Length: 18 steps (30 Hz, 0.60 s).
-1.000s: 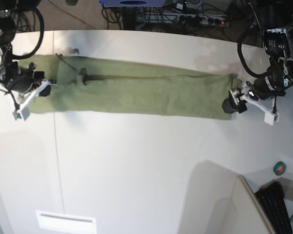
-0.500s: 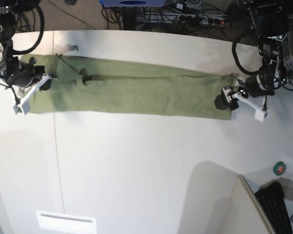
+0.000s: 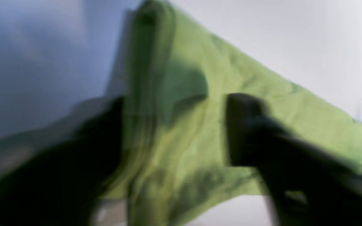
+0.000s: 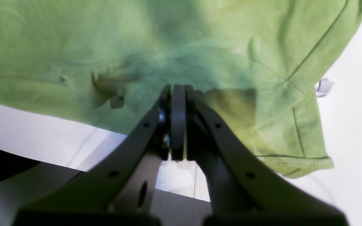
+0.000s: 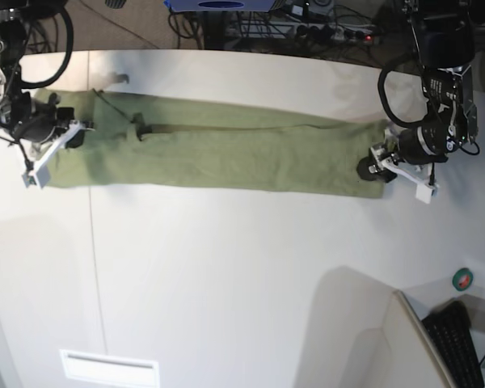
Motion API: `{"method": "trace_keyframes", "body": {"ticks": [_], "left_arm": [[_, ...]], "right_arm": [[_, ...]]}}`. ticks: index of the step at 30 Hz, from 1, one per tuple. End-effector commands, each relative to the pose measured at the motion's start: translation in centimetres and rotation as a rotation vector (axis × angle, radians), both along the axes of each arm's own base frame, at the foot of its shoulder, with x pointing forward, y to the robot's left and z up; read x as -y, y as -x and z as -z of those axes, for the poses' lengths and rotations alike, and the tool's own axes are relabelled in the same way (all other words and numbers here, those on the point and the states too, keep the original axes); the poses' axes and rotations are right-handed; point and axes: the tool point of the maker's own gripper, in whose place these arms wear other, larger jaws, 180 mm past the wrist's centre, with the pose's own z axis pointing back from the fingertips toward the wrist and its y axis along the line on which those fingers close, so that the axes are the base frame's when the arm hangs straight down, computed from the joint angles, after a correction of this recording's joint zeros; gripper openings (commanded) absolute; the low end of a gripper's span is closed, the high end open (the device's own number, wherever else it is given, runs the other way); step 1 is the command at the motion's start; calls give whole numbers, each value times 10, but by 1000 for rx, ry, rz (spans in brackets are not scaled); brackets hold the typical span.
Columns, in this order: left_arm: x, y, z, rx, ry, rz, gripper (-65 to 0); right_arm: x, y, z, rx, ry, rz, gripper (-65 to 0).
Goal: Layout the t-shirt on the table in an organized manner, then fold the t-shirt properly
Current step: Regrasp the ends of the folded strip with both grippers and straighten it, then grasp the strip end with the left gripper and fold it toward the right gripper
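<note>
My right claw (image 4: 178, 125) pressed together at t-shirt (image 5: 218, 153) edge; left claw (image 3: 174, 125) straddles the hem, grip unclear, on table (image 5: 242, 275).

The base view looks down from high over the whole bench (image 5: 226, 275). Both wrist views sit close, each sharing one end of the t-shirt (image 5: 218, 153) with it.

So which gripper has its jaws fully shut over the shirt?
The right gripper, at the sleeve end of the t-shirt: its jaws are pressed flat together, holding no cloth. The left gripper has a visible gap between its fingers, straddling the hem end.
</note>
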Motion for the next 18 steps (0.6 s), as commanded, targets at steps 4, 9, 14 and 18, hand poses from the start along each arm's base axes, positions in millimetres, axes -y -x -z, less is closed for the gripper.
{"method": "trace_keyframes", "body": {"ticks": [4, 9, 14, 18], "left_arm": [[-24, -1, -3, 28, -27, -80, -650], [-37, -14, -27, 113, -89, -66, -650], [-11, -19, -76, 254, -163, 45, -650], [29, -18, -100, 266, -187, 45, -650]], "right_arm": [[6, -7, -8, 34, 8, 1, -650], [5, -7, -7, 30, 8, 0, -650], [6, -6, -7, 28, 8, 1, -650], [6, -7, -7, 31, 8, 1, -650]]}}
